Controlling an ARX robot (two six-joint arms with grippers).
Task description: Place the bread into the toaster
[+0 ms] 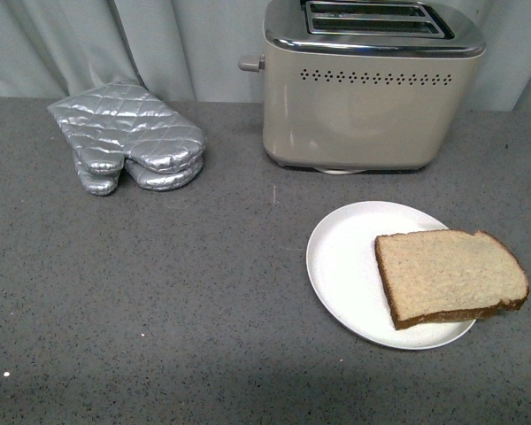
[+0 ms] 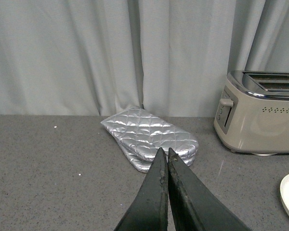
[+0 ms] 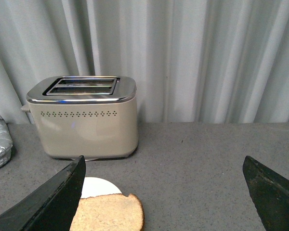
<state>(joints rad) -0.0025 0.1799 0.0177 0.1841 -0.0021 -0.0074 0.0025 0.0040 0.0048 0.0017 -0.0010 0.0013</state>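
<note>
The bread [image 1: 450, 276] is a flat light-brown slice with a darker crust, lying on a round white plate [image 1: 345, 270] at the right of the counter; it overhangs the plate's right rim. It also shows in the right wrist view [image 3: 108, 212]. The beige toaster [image 1: 372, 93] with a chrome top and two empty slots stands behind the plate; it shows in the right wrist view [image 3: 84, 118] and the left wrist view [image 2: 260, 113]. My left gripper [image 2: 164, 151] is shut and empty, above the counter in front of the mitts. My right gripper [image 3: 164, 168] is wide open and empty, its near finger beside the bread. Neither arm shows in the front view.
Silver quilted oven mitts [image 1: 128, 146] lie stacked at the back left, also in the left wrist view [image 2: 149, 137]. A grey curtain [image 1: 88, 40] hangs behind the grey speckled counter [image 1: 177, 301]. The toaster's lever knob [image 1: 250, 64] sticks out on its left side.
</note>
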